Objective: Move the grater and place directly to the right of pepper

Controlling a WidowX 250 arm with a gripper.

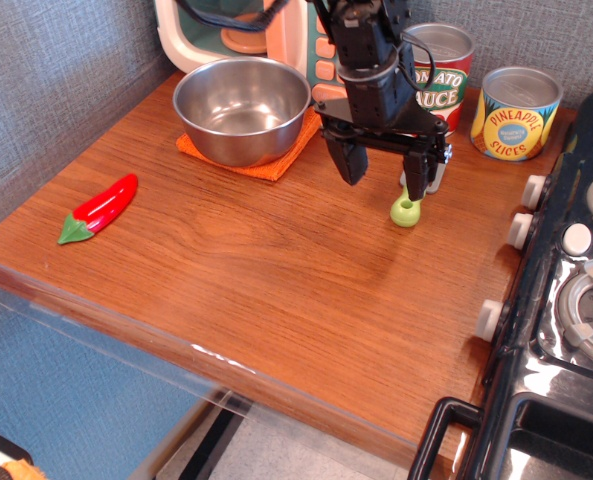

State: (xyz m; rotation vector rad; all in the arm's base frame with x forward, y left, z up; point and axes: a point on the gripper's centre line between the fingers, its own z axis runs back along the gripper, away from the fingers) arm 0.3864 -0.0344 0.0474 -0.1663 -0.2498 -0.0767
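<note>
The grater (408, 209) lies on the wooden counter at right of middle; its lime-green handle shows, its grey slotted head is mostly hidden behind my gripper. My gripper (384, 172) is open, its two black fingers spread, hovering just left of and over the grater, one finger (415, 182) right above the handle. The red pepper (101, 208) with green stem lies far left near the counter's front edge, well apart from the gripper.
A steel bowl (241, 107) sits on an orange cloth (276, 160) at the back. A toy microwave (276, 30), a tomato sauce can (446, 65) and a pineapple can (517, 112) line the back. A black toy stove (576, 300) borders the right.
</note>
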